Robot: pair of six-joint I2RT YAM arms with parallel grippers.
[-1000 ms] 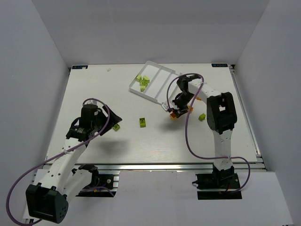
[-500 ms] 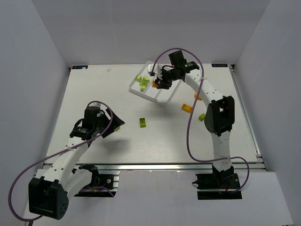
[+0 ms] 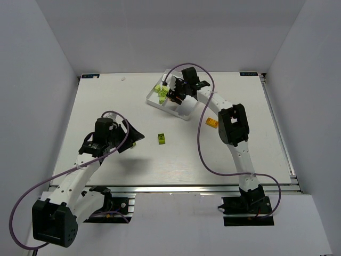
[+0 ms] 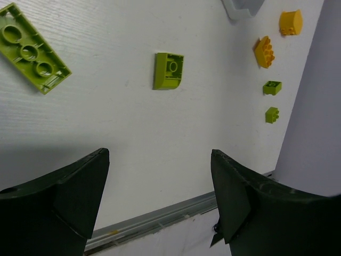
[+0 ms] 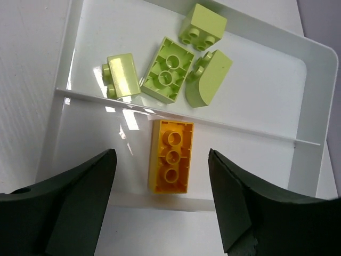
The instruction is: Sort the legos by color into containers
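The white tray (image 3: pixel 160 102) with its long compartments lies at the back middle. My right gripper (image 3: pixel 173 95) hovers over it, open and empty (image 5: pixel 161 178). Below it an orange brick (image 5: pixel 171 156) lies upside down in the middle compartment. Several yellow-green bricks (image 5: pixel 171 69) lie in the compartment beyond the divider. My left gripper (image 3: pixel 133 136) is open and empty (image 4: pixel 160 160) above the table. Ahead of it lie a flat yellow-green plate (image 4: pixel 34 48) and a curved green brick (image 4: pixel 169 70), which also shows in the top view (image 3: pixel 161 138).
Two orange bricks (image 4: pixel 265 52) (image 4: pixel 291 22) and two small green bricks (image 4: pixel 272 87) (image 4: pixel 272 114) lie on the table to the right. One orange brick (image 3: pixel 212 122) shows beside the right arm. White walls enclose the table on three sides.
My right gripper carried an orange brick from the table up to the tray and let it go in the middle compartment. My left gripper shifted slightly.
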